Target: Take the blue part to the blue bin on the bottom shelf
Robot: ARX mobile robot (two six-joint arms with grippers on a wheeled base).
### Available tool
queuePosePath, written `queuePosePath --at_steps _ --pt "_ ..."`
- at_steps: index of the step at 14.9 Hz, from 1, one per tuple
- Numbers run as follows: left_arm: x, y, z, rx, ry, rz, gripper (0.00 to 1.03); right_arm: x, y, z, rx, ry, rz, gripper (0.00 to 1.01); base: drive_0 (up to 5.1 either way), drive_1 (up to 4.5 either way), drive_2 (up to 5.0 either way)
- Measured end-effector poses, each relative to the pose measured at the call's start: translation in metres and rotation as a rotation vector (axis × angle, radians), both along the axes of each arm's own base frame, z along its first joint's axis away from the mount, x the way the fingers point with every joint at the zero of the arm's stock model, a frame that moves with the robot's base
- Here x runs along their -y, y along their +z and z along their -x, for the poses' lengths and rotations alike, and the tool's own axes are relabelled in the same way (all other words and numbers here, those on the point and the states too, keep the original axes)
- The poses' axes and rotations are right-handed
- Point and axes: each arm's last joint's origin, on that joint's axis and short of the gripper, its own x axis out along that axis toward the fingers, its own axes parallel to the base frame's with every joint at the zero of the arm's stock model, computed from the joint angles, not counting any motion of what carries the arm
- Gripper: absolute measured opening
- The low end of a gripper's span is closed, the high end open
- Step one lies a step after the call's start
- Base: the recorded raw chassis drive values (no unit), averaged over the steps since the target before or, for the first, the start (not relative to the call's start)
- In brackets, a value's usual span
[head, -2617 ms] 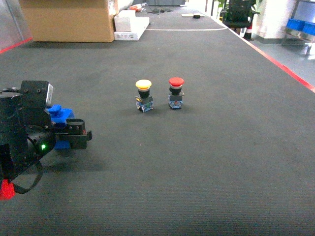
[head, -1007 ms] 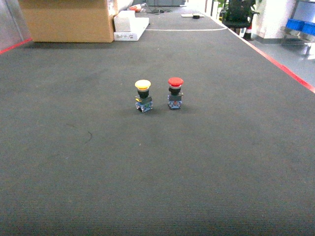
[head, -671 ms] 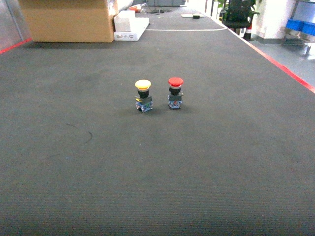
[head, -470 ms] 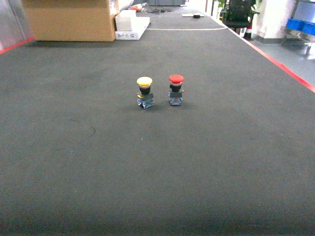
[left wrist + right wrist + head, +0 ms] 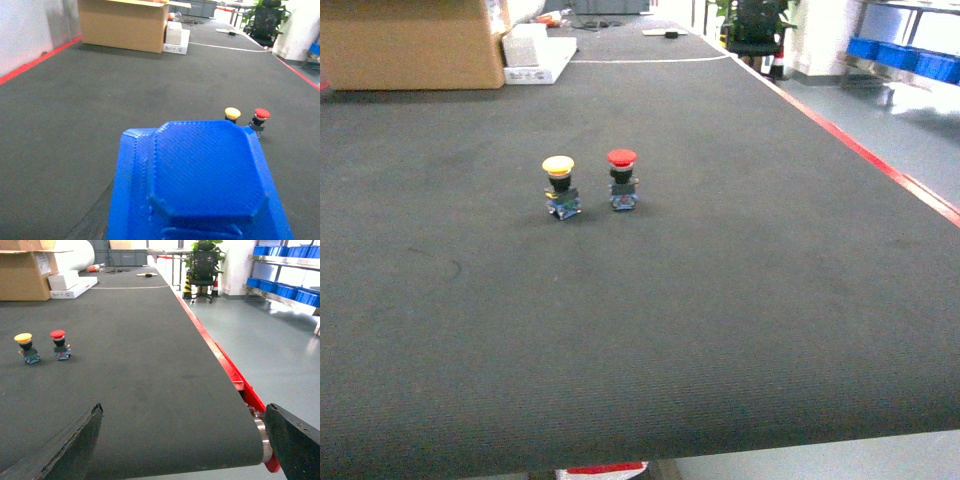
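Left wrist view: the blue part (image 5: pixel 200 185) fills the lower frame directly ahead of the camera, raised off the belt, a position consistent with its being clamped in the left jaws for transport; the jaws themselves are hidden behind it, so the grip is inferred, not seen. Right wrist view: the right gripper (image 5: pixel 185 440) shows two dark fingertips (image 5: pixel 75 445) at opposite lower corners, set wide apart with nothing between them, presumably kept free. Beyond the jaws, the yellow-capped push-button (image 5: pixel 560 186) and the red-capped push-button (image 5: pixel 622 179) stand upright, just beside each other, on the dark ribbed bench (image 5: pixel 740 300); they are not part of the task. Blue bins (image 5: pixel 287 290) sit on a steel rack well off to the right, the probable destination; its bottom shelf is visible.
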Motion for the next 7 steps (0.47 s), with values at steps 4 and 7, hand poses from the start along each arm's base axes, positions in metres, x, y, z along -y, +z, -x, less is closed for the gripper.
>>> queuePosePath --at_steps 4,7 --pt "0.0000 0.0000 0.0000 0.000 0.000 0.000 0.43 0.0000 0.0000 0.0000 0.000 0.000 0.000 0.98 0.0 0.00 0.0" --pt "0.0000 0.0000 0.0000 0.000 0.000 0.000 0.43 0.0000 0.0000 0.0000 0.000 0.000 0.000 0.98 0.0 0.00 0.0"
